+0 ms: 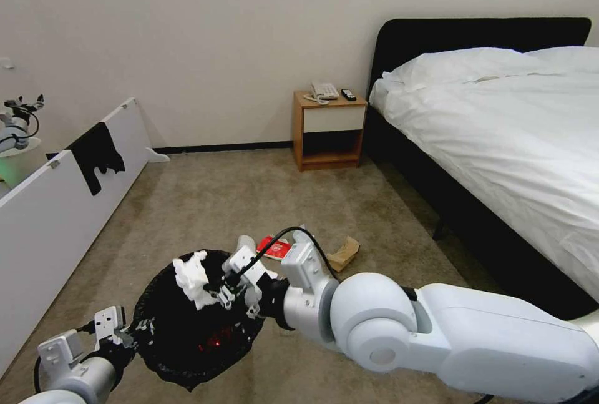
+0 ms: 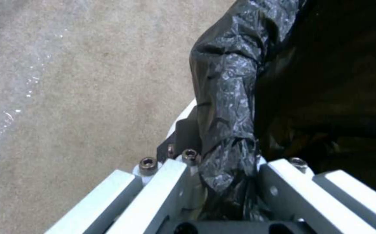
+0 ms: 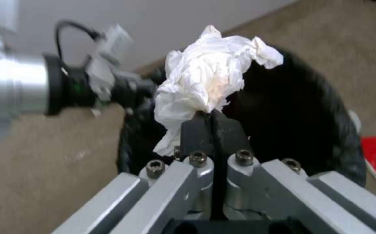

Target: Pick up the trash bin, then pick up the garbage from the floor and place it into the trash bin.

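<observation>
In the head view, one round trash bin (image 1: 187, 335) lined with crinkled black plastic is held at lower left by the left gripper (image 1: 128, 333). One crumpled white tissue (image 1: 192, 279) is pinched over it by the right gripper (image 1: 215, 293). On the short-pile carpet floor (image 1: 249, 204), one red packet (image 1: 274, 248) and one brown paper bag (image 1: 344, 253) lie at centre.

In the left wrist view, fingers (image 2: 183, 133) are pressed onto the bag-covered rim.

In the right wrist view, dark fingers (image 3: 196, 130) are closed on the tissue's lower edge, at centre.

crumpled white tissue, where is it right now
The crumpled white tissue is pinched in the right gripper above the open mouth of the black-bag-lined trash bin, low and left of centre in the head view; the left gripper grips the bin's rim.
</observation>
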Tool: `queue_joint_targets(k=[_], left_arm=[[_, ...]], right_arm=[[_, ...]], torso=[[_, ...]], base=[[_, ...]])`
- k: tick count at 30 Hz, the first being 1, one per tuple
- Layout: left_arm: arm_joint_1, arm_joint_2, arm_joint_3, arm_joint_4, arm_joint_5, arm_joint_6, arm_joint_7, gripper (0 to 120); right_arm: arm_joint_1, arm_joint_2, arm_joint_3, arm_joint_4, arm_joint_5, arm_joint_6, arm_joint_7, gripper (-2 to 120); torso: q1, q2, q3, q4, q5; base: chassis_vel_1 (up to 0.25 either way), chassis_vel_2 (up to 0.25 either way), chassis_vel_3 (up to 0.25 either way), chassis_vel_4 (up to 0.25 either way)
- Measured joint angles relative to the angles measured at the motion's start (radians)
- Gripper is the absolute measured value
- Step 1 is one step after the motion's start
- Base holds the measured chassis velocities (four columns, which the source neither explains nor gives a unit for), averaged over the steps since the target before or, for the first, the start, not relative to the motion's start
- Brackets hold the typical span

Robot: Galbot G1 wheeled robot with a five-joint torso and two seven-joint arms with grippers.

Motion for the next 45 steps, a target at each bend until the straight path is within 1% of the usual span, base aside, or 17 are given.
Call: queue_joint_targets(k=[8, 22, 24, 26, 28, 29, 30, 31, 32, 34, 36, 38, 39, 41, 42, 44, 45], left_arm=[[-0.005, -0.004, 0.001, 0.004, -0.002, 0.0, 0.002, 1], [-0.008, -0.009, 0.006, 0.011, -0.002, 0.0, 0.007, 1], [-0.008, -0.01, 0.006, 0.011, -0.001, 0.0, 0.009, 1], [-0.008, -0.01, 0.006, 0.012, -0.001, 0.0, 0.01, 1], [-0.008, -0.011, 0.007, 0.016, 0.0, 0.0, 0.011, 1], [-0.008, -0.011, 0.007, 0.016, 0.0, 0.0, 0.011, 1], [-0.009, -0.011, 0.007, 0.017, 0.0, 0.0, 0.012, 1], [-0.009, -0.011, 0.007, 0.019, 0.001, 0.0, 0.012, 1], [-0.009, -0.011, 0.007, 0.019, 0.001, 0.0, 0.012, 1], [-0.011, -0.011, 0.008, 0.024, 0.003, 0.0, 0.013, 1], [-0.011, -0.011, 0.009, 0.025, 0.003, 0.0, 0.013, 1], [-0.013, -0.011, 0.009, 0.032, 0.004, 0.0, 0.013, 1], [-0.013, -0.011, 0.009, 0.032, 0.004, 0.0, 0.013, 1], [-0.013, -0.01, 0.008, 0.036, 0.004, 0.0, 0.013, 1], [-0.013, -0.01, 0.008, 0.036, 0.004, 0.0, 0.013, 1], [-0.013, -0.009, 0.007, 0.042, 0.005, 0.0, 0.014, 1], [-0.013, -0.009, 0.007, 0.042, 0.005, 0.0, 0.014, 1]], right_arm=[[-0.03, 0.022, -0.023, -0.047, -0.003, -0.03, 0.032, 0], [-0.074, 0.055, -0.046, -0.158, -0.045, -0.016, 0.034, 0], [-0.081, 0.062, -0.046, -0.176, -0.053, -0.008, 0.034, 9], [-0.084, 0.064, -0.046, -0.181, -0.056, -0.005, 0.034, 12], [-0.089, 0.066, -0.046, -0.191, -0.062, -0.001, 0.034, 23], [-0.089, 0.066, -0.046, -0.191, -0.062, -0.001, 0.034, 23], [-0.09, 0.066, -0.045, -0.191, -0.063, 0.0, 0.034, 26], [-0.091, 0.064, -0.043, -0.192, -0.065, 0.001, 0.033, 33], [-0.091, 0.064, -0.043, -0.192, -0.065, 0.001, 0.033, 33], [-0.094, 0.063, -0.038, -0.193, -0.066, 0.006, 0.032, 45], [-0.095, 0.063, -0.036, -0.193, -0.066, 0.006, 0.031, 48], [-0.095, 0.066, -0.032, -0.192, -0.067, 0.008, 0.031, 60], [-0.095, 0.066, -0.032, -0.192, -0.067, 0.008, 0.031, 60], [-0.095, 0.067, -0.027, -0.19, -0.068, 0.013, 0.031, 70], [-0.095, 0.067, -0.027, -0.19, -0.068, 0.013, 0.031, 70], [-0.098, 0.064, -0.01, -0.174, -0.07, 0.021, 0.03, 82], [-0.098, 0.064, -0.01, -0.174, -0.07, 0.021, 0.03, 82]], torso=[[0.0, 0.0, 0.0, 0.0, 0.0], [0.0, 0.0, 0.0, 0.0, 0.0], [0.0, 0.0, 0.0, 0.0, 0.0], [0.0, 0.0, 0.0, 0.0001, 0.0], [0.0, 0.0, 0.0, 0.0, 0.0], [0.0, 0.0, 0.0, 0.0, 0.0], [0.0, 0.0, 0.0, 0.0, 0.0], [0.0, 0.0, 0.0, 0.0, 0.0], [0.0, 0.0, 0.0, 0.0, 0.0], [0.0, 0.0, 0.0, 0.0, 0.0001], [0.0, 0.0, 0.0, 0.0, 0.0], [0.0, 0.0, 0.0, 0.0, 0.0], [0.0, 0.0, 0.0, 0.0, 0.0], [0.0, 0.0, 0.0, 0.0, 0.0], [0.0, 0.0, 0.0, 0.0, 0.0], [0.0, 0.0, 0.0, 0.0, 0.0], [0.0, 0.0, 0.0, 0.0, 0.0]], base=[[0.0, 0.0, 0.0, 0.0], [0.0, 0.0, 0.0, 0.0], [0.0, 0.0, 0.0, 0.0], [0.0, 0.0, 0.0, 0.0], [0.0, 0.0, 0.0, 0.0], [0.0, 0.0, 0.0, 0.0], [0.0, 0.0, 0.0, 0.0], [0.0, 0.0, 0.0, 0.0], [0.0, 0.0, 0.0, 0.0], [0.0, 0.0, 0.0, 0.0], [0.0, 0.0, 0.0, 0.0], [0.0, 0.0, 0.0, 0.0], [0.0, 0.0, 0.0, 0.0], [0.0, 0.0, 0.0, 0.0], [0.0, 0.0, 0.0, 0.0], [0.0, 0.0, 0.0, 0.0], [0.0, 0.0, 0.0, 0.0]])
